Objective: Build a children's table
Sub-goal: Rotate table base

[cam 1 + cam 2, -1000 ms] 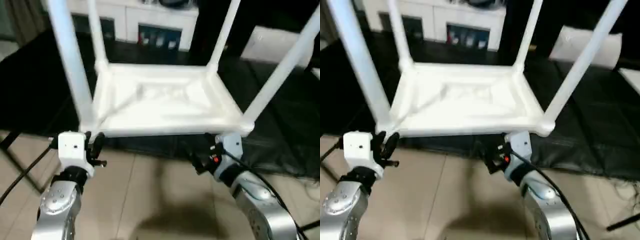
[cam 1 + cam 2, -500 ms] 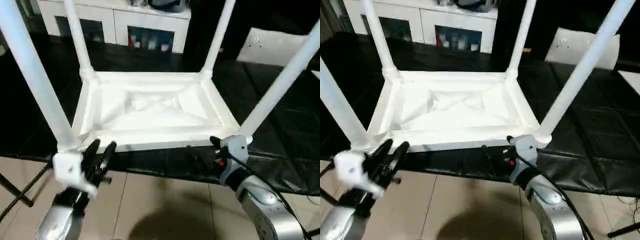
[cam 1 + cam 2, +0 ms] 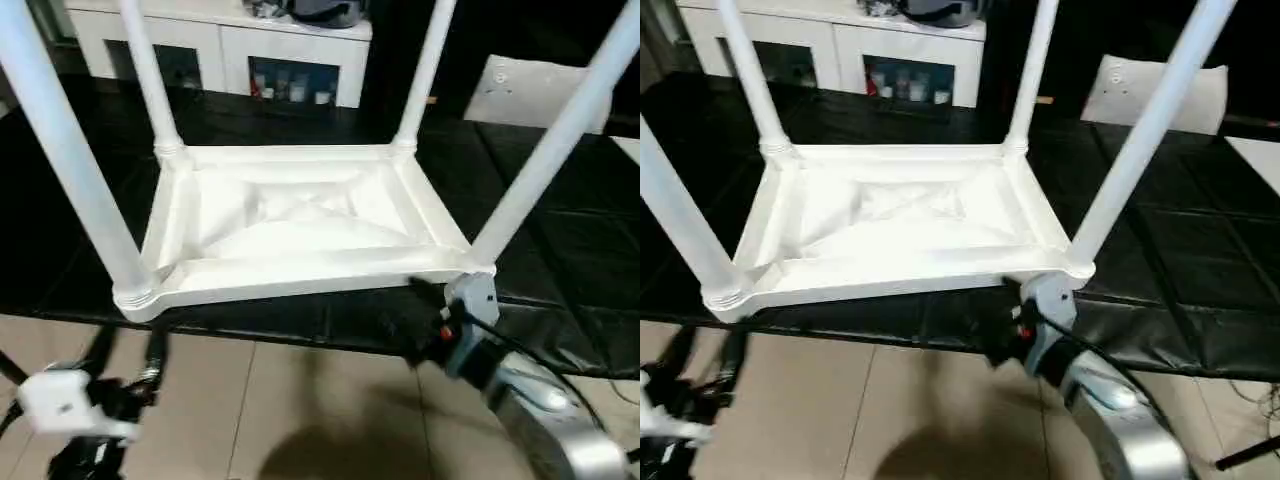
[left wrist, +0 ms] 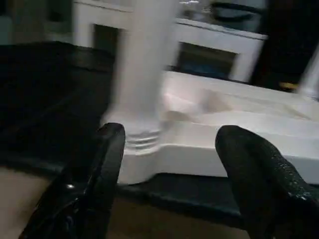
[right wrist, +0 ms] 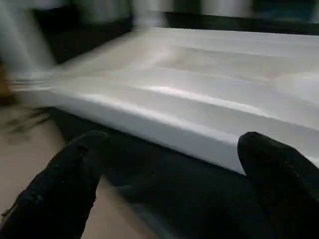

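Left pincer spread apart, holding nothing, just off the mat's front edge, just short of the near-left leg; blurred and partly cut off by the frame edge in the head views. Right pincer also wide apart, near the rim of the children's table. Lying upside down on the black mat, legs cropped at the top. Ribbing washed out.
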`<state>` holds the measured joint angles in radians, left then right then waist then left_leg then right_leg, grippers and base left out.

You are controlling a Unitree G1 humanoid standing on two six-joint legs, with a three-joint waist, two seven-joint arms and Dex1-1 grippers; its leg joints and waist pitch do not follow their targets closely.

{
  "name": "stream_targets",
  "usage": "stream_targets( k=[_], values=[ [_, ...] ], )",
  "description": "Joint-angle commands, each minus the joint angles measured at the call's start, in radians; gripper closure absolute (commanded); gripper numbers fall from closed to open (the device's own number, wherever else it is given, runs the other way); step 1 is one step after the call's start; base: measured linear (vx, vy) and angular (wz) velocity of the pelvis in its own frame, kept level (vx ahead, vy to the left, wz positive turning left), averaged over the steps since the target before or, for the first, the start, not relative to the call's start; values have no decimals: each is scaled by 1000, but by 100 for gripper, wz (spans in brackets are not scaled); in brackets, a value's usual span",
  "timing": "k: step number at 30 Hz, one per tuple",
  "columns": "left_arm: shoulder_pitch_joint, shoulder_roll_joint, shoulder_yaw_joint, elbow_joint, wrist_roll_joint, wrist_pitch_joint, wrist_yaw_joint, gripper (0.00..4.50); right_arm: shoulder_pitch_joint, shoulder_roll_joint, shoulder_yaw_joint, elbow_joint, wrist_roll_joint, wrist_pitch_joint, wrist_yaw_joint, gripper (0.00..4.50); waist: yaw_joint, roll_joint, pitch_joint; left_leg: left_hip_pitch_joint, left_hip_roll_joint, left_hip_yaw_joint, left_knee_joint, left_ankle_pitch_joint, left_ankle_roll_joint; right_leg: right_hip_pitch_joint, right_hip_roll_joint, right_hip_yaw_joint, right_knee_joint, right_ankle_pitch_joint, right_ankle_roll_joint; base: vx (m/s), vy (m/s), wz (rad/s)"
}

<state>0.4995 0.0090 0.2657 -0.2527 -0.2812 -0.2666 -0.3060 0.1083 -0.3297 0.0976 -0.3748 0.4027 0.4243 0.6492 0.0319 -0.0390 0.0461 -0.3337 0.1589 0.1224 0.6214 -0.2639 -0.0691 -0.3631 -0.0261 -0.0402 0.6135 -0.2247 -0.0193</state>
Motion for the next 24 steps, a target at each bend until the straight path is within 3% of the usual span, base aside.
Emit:
stream_targets(
  k=[1, 3, 4, 5, 10, 11, 12, 13, 16, 17, 18, 24],
  values=[
    [1, -5, 21, 19, -2, -30, 22, 91, 2, -32, 4, -44, 59, 41, 77, 0, 1, 10, -25, -21, 79, -20, -97, -150, 63, 38, -110, 68, -82, -134, -134, 0, 0, 0],
    [-16, 1, 33, 40, -3, -49, 22, 79, 0, -63, 4, -59, 100, 73, 128, 0, 1, 10, -27, -19, 81, -20, -95, -132, 68, 37, -111, 67, -80, -111, -140, 0, 0, 0],
    [-33, 6, 33, 56, 3, -59, 23, 69, -3, -76, 4, -62, 116, 87, 148, 0, 1, 5, -26, -19, 81, -19, -95, -130, 70, 37, -112, 66, -80, -111, -142, 0, 0, 0],
    [-46, 10, 32, 68, 7, -66, 23, 59, -5, -84, 5, -63, 124, 93, 158, 0, 4, 9, -27, -17, 81, -20, -95, -130, 70, 37, -111, 66, -80, -120, -142, 0, 0, 0],
    [-138, 71, 34, 120, -2, -61, -18, 24, -33, -100, -2, -29, 118, 82, 162, 0, 6, 8, -27, -15, 78, -20, -97, -140, 48, 34, -113, 64, -81, -165, -137, 0, 0, 0],
    [-169, 91, 34, 136, -11, -52, -35, 16, -37, -98, -4, -25, 117, 79, 158, 0, 4, -1, -27, -14, 79, -18, -96, -141, 45, 34, -114, 64, -82, -173, -136, 0, 0, 0],
    [-209, 114, 34, 158, -19, -42, -51, 12, -40, -98, -6, -22, 118, 80, 157, 0, 7, 6, -27, -11, 76, -18, -97, -139, 40, 31, -114, 64, -82, -185, -134, 0, 0, 0],
    [-232, 127, 35, 170, -13, -36, -52, 9, -41, -99, -6, -20, 117, 80, 156, 0, 6, 6, -28, -10, 75, -18, -96, -140, 36, 30, -113, 64, -81, -185, -132, 0, 0, 0],
    [-294, 151, 39, 206, -7, -11, -39, 4, -45, -100, -5, -16, 111, 79, 153, 0, 7, 6, -32, -11, 76, -18, -94, -108, 31, 35, -114, 62, -74, -127, -147, 0, 0, 0],
    [-344, 170, 43, 239, 11, 5, -18, 4, -47, -97, -5, -14, 104, 76, 145, 0, 8, 14, -33, -11, 76, -19, -93, -99, 31, 35, -114, 62, -71, -109, -150, 0, 0, 0],
    [-362, 179, 43, 252, 19, 12, -8, 4, -48, -95, -5, -13, 101, 74, 142, 0, 7, 10, -36, -9, 73, -17, -90, -85, 33, 36, -113, 62, -70, -84, -152, 0, 0, 0],
    [-479, 201, 22, 327, -2, 18, -41, 4, -46, -97, 7, -4, 73, 71, 118, 0, 8, 10, -39, -8, 74, -15, -88, -51, 36, 39, -114, 60, -64, -29, -180, 0, 0, 0]
  ],
)
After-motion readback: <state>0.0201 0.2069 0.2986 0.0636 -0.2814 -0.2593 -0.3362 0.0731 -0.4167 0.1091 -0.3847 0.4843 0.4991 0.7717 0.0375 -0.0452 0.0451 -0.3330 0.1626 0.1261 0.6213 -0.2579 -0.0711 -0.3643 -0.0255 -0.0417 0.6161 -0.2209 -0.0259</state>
